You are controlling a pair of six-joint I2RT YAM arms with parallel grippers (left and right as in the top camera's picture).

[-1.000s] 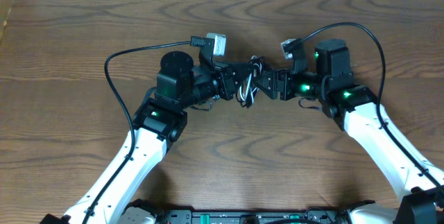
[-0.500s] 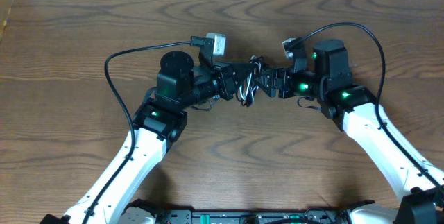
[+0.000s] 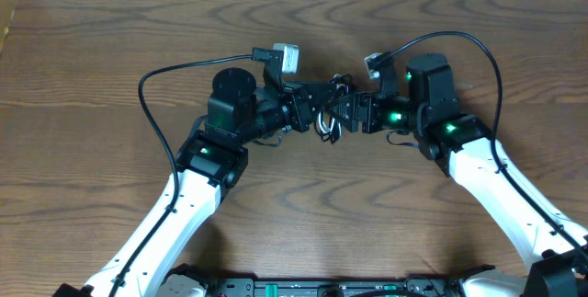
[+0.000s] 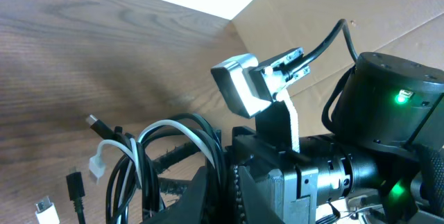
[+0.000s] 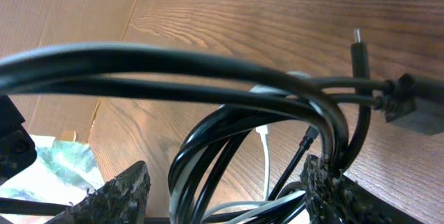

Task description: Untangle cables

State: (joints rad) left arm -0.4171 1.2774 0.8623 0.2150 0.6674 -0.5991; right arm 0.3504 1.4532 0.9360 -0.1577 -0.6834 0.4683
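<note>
Cables (image 3: 328, 118), black and white, sit in one tangled bunch a little toward 12 o'clock from the middle of the wooden surface (image 3: 303, 21), squeezed between the tips of the two arms. The left fingers (image 3: 315, 108) reach in from 9 o'clock and are closed tight on the bunch.

In the left wrist view the cables (image 4: 173, 148) rise in several loops, black strands alongside a white one. Loose plug ends (image 4: 75, 182) hang off toward 8 o'clock above the wood. I cannot tell whether those ends touch the surface.

The right fingers (image 3: 354, 111) come in from 3 o'clock and meet the bunch head-on, just beside the left ones. Seen from the right wrist, these fingers (image 5: 121, 196) stand well apart, one at 7 o'clock and one at 5 o'clock in the picture. The cables (image 5: 229, 92) pass through the gap between them. Two thick-looking black strands arch across from 9 o'clock and bend down against the 5 o'clock finger, touching it. The 7 o'clock finger has clear space beside it, so the right fingers are open around the bunch and not clamped on it. A white strand runs down the middle of the gap, and a small black plug stands upright at 2 o'clock.
</note>
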